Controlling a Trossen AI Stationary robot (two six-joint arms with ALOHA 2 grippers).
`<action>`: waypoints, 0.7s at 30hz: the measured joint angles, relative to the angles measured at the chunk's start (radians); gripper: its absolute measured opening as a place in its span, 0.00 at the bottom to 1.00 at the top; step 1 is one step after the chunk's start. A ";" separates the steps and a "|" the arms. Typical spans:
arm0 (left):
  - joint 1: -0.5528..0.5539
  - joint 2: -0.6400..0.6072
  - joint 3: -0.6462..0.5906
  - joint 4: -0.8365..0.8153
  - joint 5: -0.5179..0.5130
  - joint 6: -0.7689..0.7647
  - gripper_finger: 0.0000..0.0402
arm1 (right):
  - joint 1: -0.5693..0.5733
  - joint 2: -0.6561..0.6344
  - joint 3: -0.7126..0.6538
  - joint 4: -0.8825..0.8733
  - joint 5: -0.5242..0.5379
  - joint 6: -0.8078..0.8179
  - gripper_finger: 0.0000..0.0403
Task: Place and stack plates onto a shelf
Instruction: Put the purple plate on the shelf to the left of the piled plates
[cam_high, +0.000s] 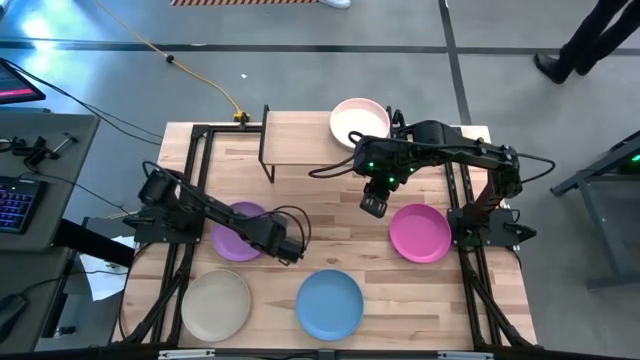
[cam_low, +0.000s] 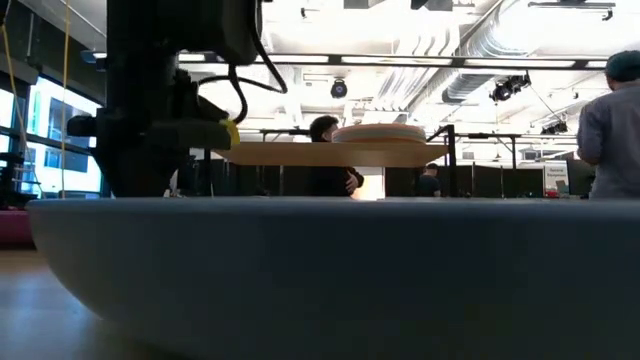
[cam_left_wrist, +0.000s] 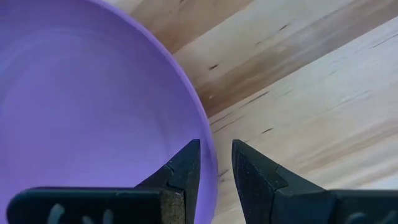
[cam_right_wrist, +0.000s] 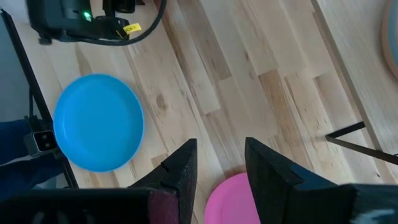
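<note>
Two fingers of the left pincer (cam_left_wrist: 216, 177) straddle the purple plate's (cam_left_wrist: 81, 106) rim, seemingly unclamped.

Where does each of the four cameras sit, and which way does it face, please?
High view: overhead, straight down on both arms, the left gripper at the round matte purple plate.
Low view: table height, looking level past the round matte blue plate to the wood-topped shelf.
Left wrist view: past its own open fingers straddling the purple plate's rim.
Right wrist view: down past its own fingers at the blue plate, shared with the low view.
</note>
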 joint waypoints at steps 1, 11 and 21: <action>0.000 0.011 0.000 0.003 0.009 0.002 0.21 | 0.000 0.000 0.000 0.000 0.000 0.000 0.28; -0.001 0.029 0.000 -0.001 0.010 0.018 0.20 | 0.000 0.000 0.000 0.000 0.000 -0.001 0.28; -0.001 0.028 0.000 -0.014 0.012 0.072 0.02 | 0.000 0.000 0.000 0.000 0.000 -0.003 0.28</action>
